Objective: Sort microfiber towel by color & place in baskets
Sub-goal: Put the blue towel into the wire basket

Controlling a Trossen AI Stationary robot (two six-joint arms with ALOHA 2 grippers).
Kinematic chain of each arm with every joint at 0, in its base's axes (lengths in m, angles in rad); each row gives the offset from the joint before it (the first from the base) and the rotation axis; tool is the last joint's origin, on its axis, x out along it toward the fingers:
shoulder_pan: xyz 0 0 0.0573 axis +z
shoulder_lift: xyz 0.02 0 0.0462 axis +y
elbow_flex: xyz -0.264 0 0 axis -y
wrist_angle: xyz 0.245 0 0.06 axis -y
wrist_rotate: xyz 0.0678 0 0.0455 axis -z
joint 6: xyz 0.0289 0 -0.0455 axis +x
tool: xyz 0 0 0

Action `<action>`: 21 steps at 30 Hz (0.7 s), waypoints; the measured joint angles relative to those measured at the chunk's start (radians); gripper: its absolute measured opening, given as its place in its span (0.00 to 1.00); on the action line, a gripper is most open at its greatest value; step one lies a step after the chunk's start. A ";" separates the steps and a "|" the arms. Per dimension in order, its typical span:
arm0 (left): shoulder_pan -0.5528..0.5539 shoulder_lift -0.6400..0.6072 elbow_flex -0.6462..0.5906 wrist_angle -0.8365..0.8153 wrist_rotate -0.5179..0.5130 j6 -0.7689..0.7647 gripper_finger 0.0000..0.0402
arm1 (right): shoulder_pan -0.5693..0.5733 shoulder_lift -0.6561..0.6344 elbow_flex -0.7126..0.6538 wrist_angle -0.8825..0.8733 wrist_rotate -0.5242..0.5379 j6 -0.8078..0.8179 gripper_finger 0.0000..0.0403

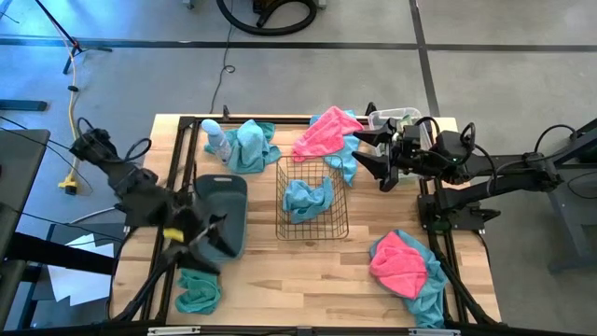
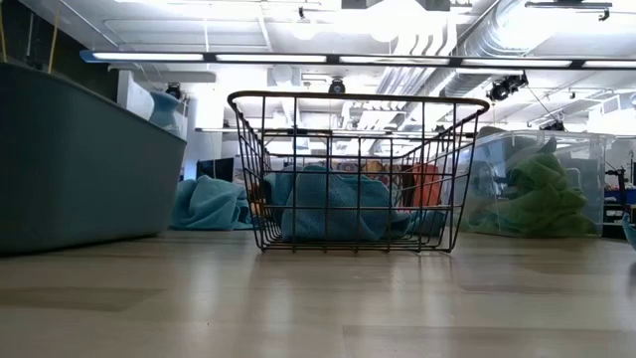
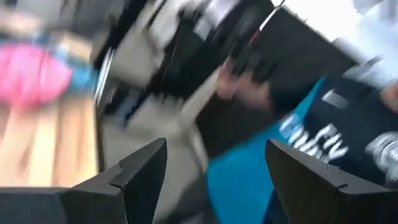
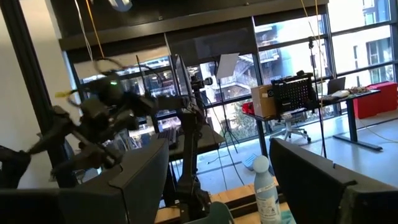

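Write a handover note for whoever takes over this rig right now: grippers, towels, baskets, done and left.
Left gripper: open, empty, over the grey tub.
Right gripper: open, empty, near the far right of the table by the clear bin.
Done: a teal towel lies in the wire basket; green towel is in the clear bin.
Left: pink-and-teal pile at far centre, teal towel beside the bottle, pink-and-teal pile at near right, teal towel at near left. Tub looks empty.
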State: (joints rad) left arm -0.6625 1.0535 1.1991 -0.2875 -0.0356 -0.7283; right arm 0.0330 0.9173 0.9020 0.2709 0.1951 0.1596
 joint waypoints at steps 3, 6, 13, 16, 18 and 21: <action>-0.066 0.073 0.120 -0.297 -0.006 -0.102 0.65 | 0.000 0.000 0.000 -0.001 0.000 -0.001 0.69; -0.130 0.160 0.226 -0.580 -0.003 -0.195 0.65 | 0.000 0.000 0.000 -0.004 0.000 -0.001 0.69; -0.273 0.337 0.299 -0.885 0.060 -0.327 0.65 | 0.000 0.000 0.000 -0.023 0.000 -0.003 0.69; -0.338 0.403 0.299 -0.921 0.060 -0.355 0.65 | 0.000 0.000 0.000 -0.041 0.001 -0.003 0.69; -0.376 0.447 0.299 -0.933 0.046 -0.355 0.65 | 0.000 0.000 0.000 -0.054 0.002 -0.003 0.69; -0.424 0.514 0.299 -0.932 -0.001 -0.334 0.65 | 0.000 0.000 0.000 -0.065 0.004 -0.003 0.69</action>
State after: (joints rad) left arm -1.0867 1.5678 1.4982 -1.2198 -0.0370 -1.0625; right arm 0.0326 0.9169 0.9024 0.2055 0.1993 0.1566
